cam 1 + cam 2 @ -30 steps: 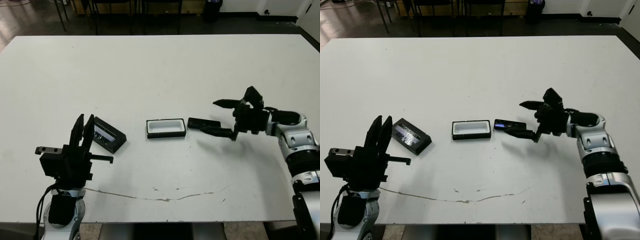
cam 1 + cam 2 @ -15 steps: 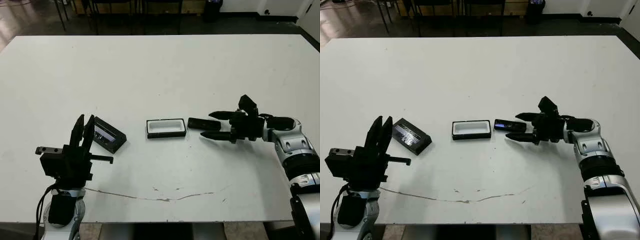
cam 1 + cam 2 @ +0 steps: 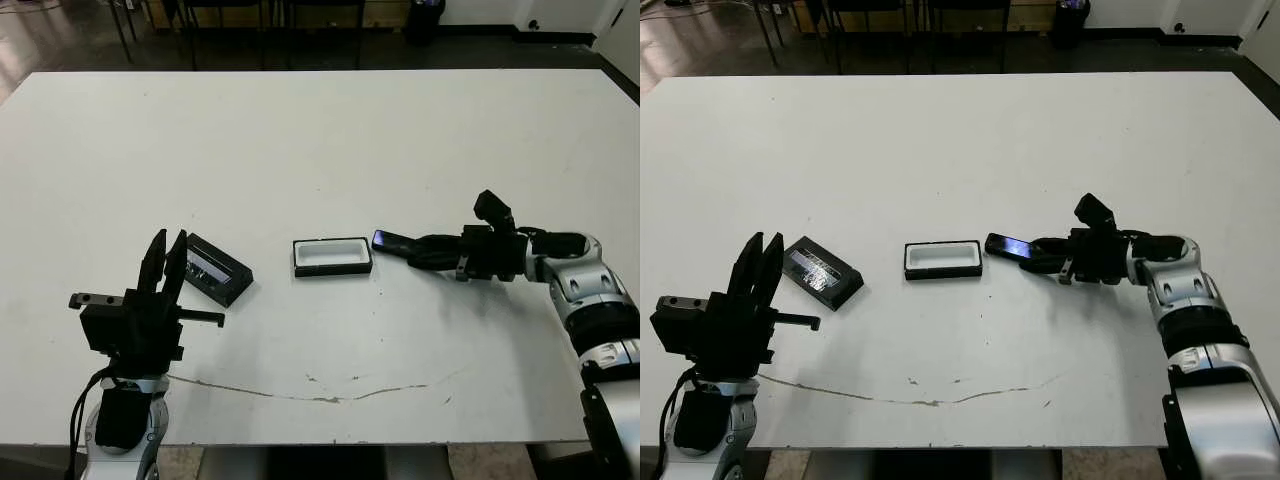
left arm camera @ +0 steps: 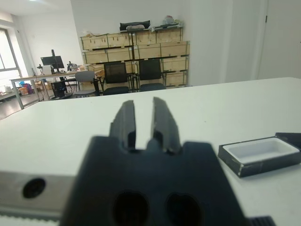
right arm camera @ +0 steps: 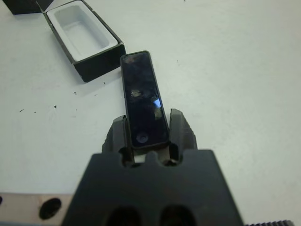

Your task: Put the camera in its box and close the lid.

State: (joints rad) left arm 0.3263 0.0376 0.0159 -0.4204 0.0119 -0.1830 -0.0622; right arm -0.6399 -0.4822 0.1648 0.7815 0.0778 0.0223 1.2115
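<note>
The camera [image 5: 142, 96], a slim black bar with a bluish patch at its far end [image 3: 383, 238], lies just right of the box. My right gripper [image 3: 422, 251] is shut on the camera's near end, a finger [image 5: 181, 132] on each long side. Whether the camera rests on the table or is slightly raised, I cannot tell. The box [image 3: 332, 269], a black tray with a white inside, sits open at the table's middle. Left of it lies the lid [image 3: 218, 270], its window facing up. My left gripper [image 3: 168, 245] points forward, nearly level, just left of the lid, fingers nearly together and holding nothing.
A thin dark scratch line [image 3: 300, 392] runs across the white table [image 3: 320, 150] near its front edge. Beyond the table's far edge stand chairs and shelves [image 4: 136, 52].
My right gripper, spread wide open above the camera a second ago, has come down and shut on the camera's near end. The left arm, box and lid have not moved.
</note>
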